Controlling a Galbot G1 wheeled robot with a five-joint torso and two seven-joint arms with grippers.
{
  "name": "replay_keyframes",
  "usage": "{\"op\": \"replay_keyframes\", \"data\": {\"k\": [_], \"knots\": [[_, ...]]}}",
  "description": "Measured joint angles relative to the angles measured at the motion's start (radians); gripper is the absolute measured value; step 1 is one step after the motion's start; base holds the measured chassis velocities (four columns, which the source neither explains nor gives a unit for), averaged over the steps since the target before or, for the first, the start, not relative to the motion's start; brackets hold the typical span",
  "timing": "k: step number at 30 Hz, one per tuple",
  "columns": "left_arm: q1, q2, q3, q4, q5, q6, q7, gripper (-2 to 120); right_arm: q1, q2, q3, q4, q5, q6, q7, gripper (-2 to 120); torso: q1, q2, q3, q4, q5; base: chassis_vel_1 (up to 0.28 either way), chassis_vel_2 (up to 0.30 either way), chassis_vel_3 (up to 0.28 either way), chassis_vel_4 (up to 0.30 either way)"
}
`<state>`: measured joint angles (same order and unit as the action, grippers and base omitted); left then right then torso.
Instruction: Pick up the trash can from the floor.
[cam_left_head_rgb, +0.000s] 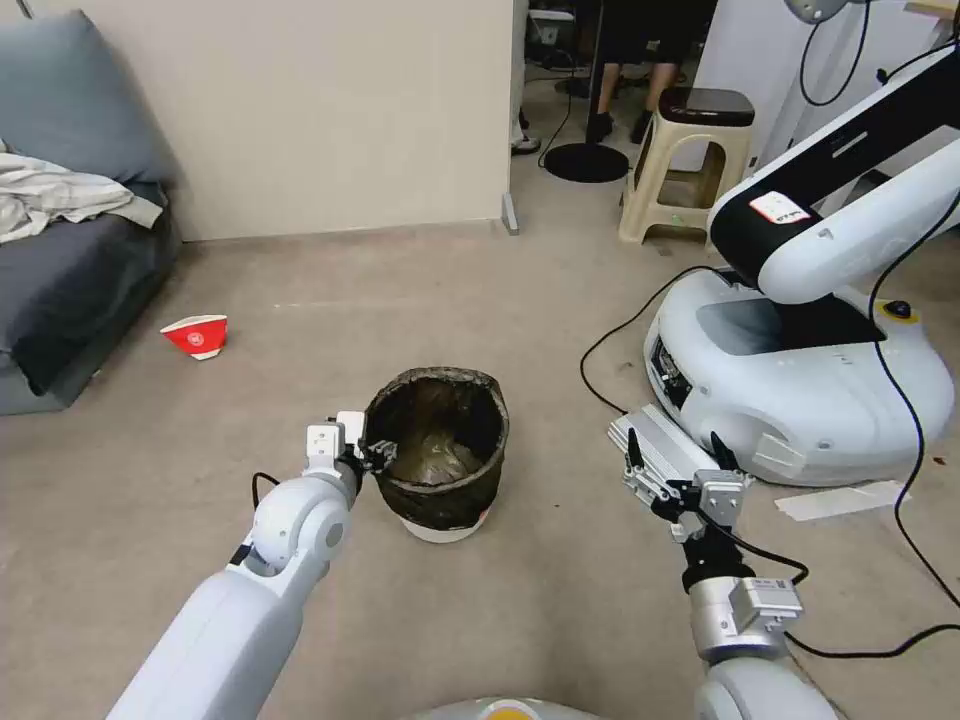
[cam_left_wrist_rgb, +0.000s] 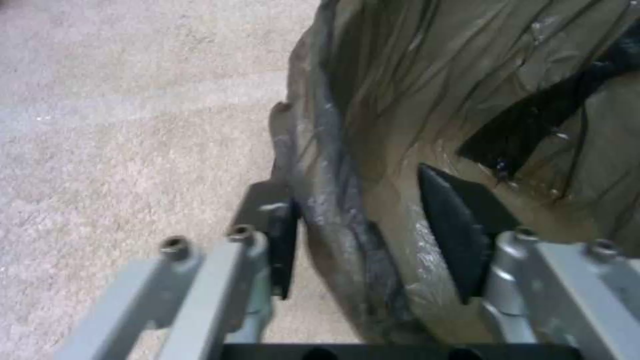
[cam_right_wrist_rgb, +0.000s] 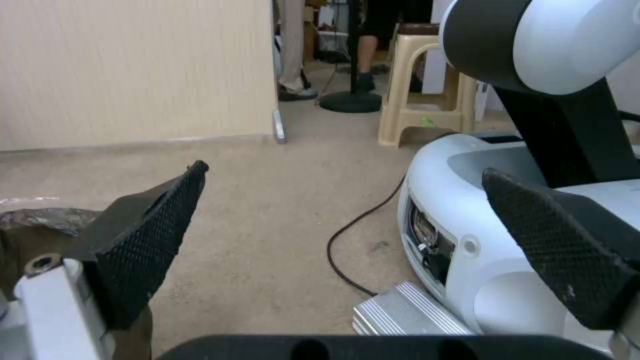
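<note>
The trash can (cam_left_head_rgb: 440, 450) stands on the floor (cam_left_head_rgb: 560, 600) in front of me, a small white bin lined with a crinkled dark olive-brown bag folded over its rim. My left gripper (cam_left_head_rgb: 375, 455) is at the can's left rim. In the left wrist view the left gripper (cam_left_wrist_rgb: 357, 200) straddles the trash can's bagged rim (cam_left_wrist_rgb: 347, 220), one finger outside and one inside, still closing on it. My right gripper (cam_left_head_rgb: 675, 455) hovers open to the right of the can, apart from it, and the right gripper (cam_right_wrist_rgb: 343, 170) holds nothing.
A second white robot base (cam_left_head_rgb: 800, 380) with black cables stands close on the right. A red-and-white paper bowl (cam_left_head_rgb: 197, 335) lies on the carpet at the left, near a grey sofa (cam_left_head_rgb: 70, 280). A beige stool (cam_left_head_rgb: 690, 165) and a wall stand behind.
</note>
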<state>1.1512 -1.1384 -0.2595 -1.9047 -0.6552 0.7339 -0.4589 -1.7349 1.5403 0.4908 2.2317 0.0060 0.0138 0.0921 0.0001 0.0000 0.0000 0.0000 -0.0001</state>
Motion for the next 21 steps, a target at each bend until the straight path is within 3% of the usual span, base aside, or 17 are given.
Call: {"op": "replay_keyframes", "data": {"k": [2, 9, 21], "knots": [[-0.004, 0.000, 0.005, 0.004, 0.001, 0.000, -0.004, 30, -0.001, -0.002, 0.003, 0.003, 0.004, 0.000, 0.000, 100, 0.000, 0.000, 0.000, 0.0000, 0.0000, 0.000, 0.000, 0.000, 0.000], [-0.009, 0.000, 0.012, 0.010, 0.003, -0.001, -0.009, 8, -0.002, -0.002, 0.004, 0.009, 0.009, 0.000, 0.000, 100, 0.000, 0.000, 0.000, -0.0001, 0.0001, 0.000, 0.000, 0.000, 0.000], [0.002, 0.002, 0.011, 0.005, 0.005, -0.010, -0.024, 7, -0.002, 0.001, 0.000, 0.011, 0.011, 0.006, -0.001, 100, 0.000, 0.000, 0.000, -0.0001, 0.0000, 0.000, 0.000, 0.000, 0.000]]}}
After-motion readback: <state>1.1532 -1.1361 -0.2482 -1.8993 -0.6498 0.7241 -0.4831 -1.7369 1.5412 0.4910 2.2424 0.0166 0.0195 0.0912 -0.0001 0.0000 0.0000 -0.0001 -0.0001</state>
